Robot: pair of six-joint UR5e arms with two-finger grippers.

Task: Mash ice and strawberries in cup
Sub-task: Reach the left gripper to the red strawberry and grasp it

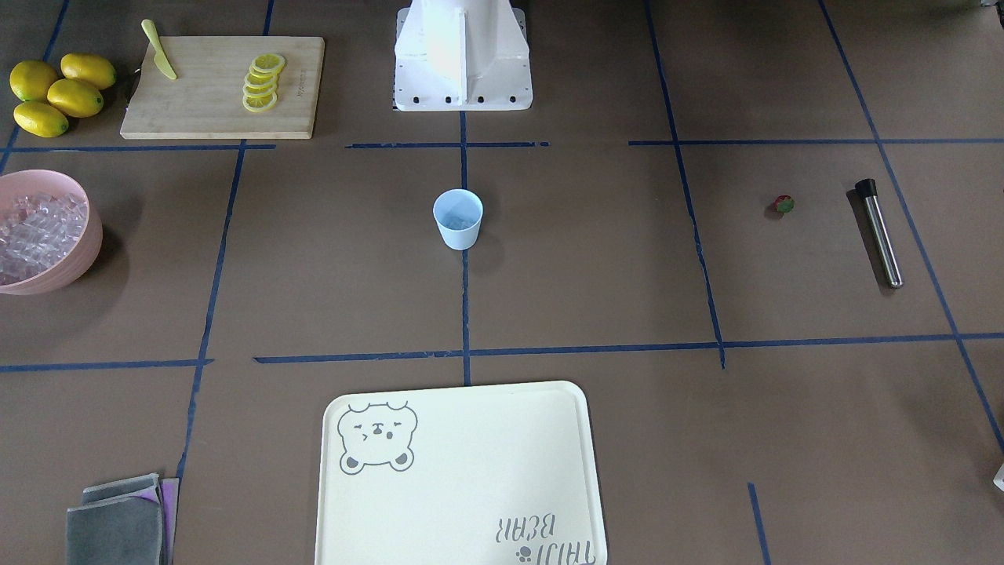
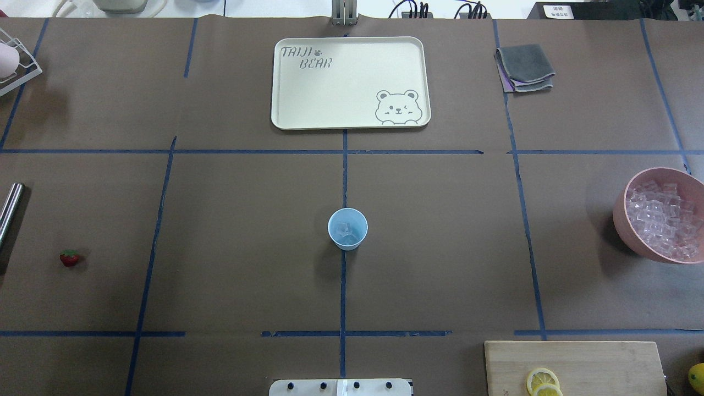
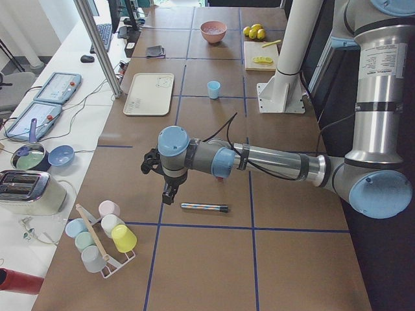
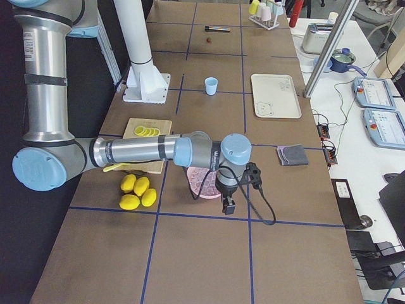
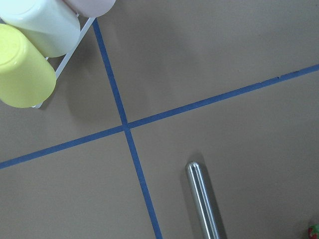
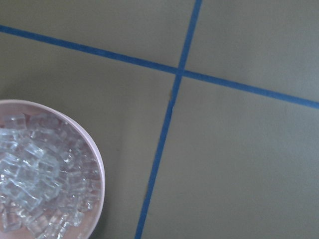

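Strawberry (image 1: pixel 783 205) is lying outside the cup (image 1: pixel 458 219)
left pincer (image 3: pixel 168 192), right pincer (image 4: pixel 226 204): empty, open or closed I cannot tell; off-centre pinching would risk a roll-away

4 exterior views, opposed pairs, share cup (image 1: pixel 458 220); wrist cams close, downward.

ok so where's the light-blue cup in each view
Front-facing: the cup is at centre on the blue tape line, above the bear tray.
Overhead: centre, below the tray.
Exterior left: far up the table, right of the tray.
Exterior right: upper middle, left of the tray.
Left wrist: not in it.
Right wrist: not in it.
Shared landmark: the bear tray.
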